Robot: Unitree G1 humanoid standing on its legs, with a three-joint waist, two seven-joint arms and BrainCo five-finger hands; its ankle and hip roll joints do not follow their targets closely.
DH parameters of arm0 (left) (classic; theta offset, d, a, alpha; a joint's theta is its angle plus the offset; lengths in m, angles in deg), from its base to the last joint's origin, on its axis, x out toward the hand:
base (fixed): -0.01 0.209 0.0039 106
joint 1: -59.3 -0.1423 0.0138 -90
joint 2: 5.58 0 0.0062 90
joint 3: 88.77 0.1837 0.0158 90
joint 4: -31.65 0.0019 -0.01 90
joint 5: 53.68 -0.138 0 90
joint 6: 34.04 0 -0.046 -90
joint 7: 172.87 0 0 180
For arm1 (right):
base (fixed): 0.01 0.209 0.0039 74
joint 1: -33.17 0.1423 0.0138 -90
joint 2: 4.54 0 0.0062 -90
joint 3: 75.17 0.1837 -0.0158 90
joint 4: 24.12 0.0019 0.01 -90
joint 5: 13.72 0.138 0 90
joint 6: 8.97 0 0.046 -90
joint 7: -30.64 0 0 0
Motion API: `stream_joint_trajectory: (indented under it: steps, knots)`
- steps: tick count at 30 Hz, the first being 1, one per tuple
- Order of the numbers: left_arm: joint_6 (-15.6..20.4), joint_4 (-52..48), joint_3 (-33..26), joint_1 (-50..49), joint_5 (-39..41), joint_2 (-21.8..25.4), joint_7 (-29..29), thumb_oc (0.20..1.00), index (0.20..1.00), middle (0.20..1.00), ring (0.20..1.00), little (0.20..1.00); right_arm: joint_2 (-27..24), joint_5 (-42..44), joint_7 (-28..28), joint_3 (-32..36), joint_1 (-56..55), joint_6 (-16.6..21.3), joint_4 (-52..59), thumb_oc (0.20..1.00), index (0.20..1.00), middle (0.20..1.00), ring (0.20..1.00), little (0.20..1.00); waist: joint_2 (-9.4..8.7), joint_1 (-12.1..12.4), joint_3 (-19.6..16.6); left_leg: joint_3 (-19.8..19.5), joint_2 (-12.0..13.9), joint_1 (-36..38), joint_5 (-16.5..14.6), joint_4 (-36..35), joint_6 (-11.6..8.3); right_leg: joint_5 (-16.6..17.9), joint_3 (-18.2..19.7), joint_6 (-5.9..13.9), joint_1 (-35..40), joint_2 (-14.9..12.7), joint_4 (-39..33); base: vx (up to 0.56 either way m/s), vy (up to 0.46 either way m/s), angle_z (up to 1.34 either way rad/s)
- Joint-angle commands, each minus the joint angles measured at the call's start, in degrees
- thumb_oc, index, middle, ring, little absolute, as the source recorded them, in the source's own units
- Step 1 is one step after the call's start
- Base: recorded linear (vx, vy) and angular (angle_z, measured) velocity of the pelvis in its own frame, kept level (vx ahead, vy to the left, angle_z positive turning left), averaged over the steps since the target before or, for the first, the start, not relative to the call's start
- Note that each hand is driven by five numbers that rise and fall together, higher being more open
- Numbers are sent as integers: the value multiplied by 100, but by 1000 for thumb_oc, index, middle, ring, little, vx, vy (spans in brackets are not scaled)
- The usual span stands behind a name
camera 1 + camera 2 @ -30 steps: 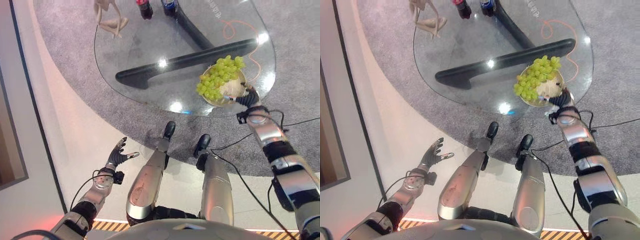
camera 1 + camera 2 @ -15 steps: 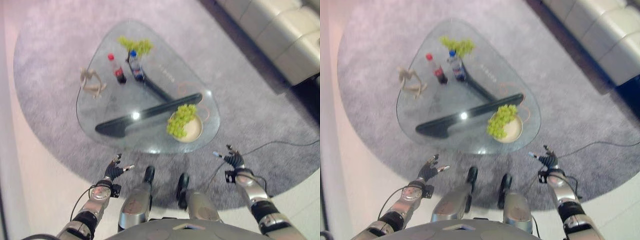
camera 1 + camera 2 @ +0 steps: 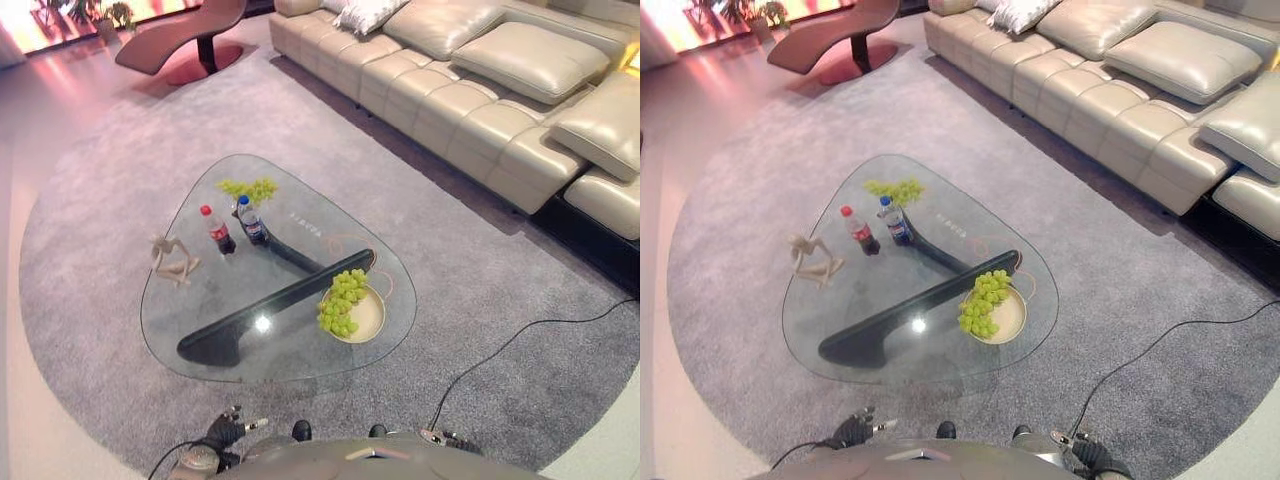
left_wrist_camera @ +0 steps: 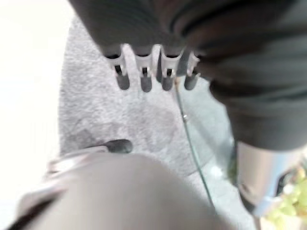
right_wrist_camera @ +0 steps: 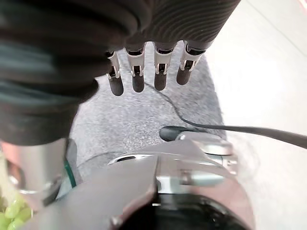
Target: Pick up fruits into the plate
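Nearest, the left hand (image 3: 226, 432) hangs low at the robot's side over the grey rug (image 3: 90, 250), fingers (image 4: 144, 76) straight and apart, thumb out, holding nothing. The right hand (image 3: 1087, 453) hangs low on the other side, its fingers (image 5: 137, 76) likewise straight and spread, empty.

Further out stands the glass worktop (image 3: 190, 320), a rounded triangle on a dark curved base (image 3: 270, 305), set on the round rug. At its near right corner sits the plate (image 3: 367, 318), with a bunch of green grapes (image 3: 340, 300) lying in it and draped over its left rim. Both hands are well apart from the plate.

Towards the middle left of the worktop stands a pale figurine (image 3: 170, 260). Past it, two bottles stand upright just beside each other: one with a red cap (image 3: 217, 231) and one with a blue cap (image 3: 250, 220). Just beyond the bottles, at the far corner of the glass, lies a second bunch of green grapes (image 3: 248, 189), on the worktop itself and well apart from the plate.

Beyond the rug on the right runs a long beige sofa (image 3: 470, 90) with a patterned cushion (image 3: 365, 14) at its far end. At the far left stands a reddish-brown lounge chair (image 3: 185, 35).
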Motion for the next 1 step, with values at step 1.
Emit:
stream_joint_trajectory:
  steps: [1]
  knots:
    - [-107, 202, -278, 340, -142, -97, 53, 1000, 1000, 1000, 1000, 1000, 24, -9, 63, 9, 273, 71, -128, 1000, 1000, 1000, 1000, 1000, -40, 58, 119, 507, -309, 226, -880, 131, 300, -66, 402, 183, -192, -45, 268, -2, 15, -11]
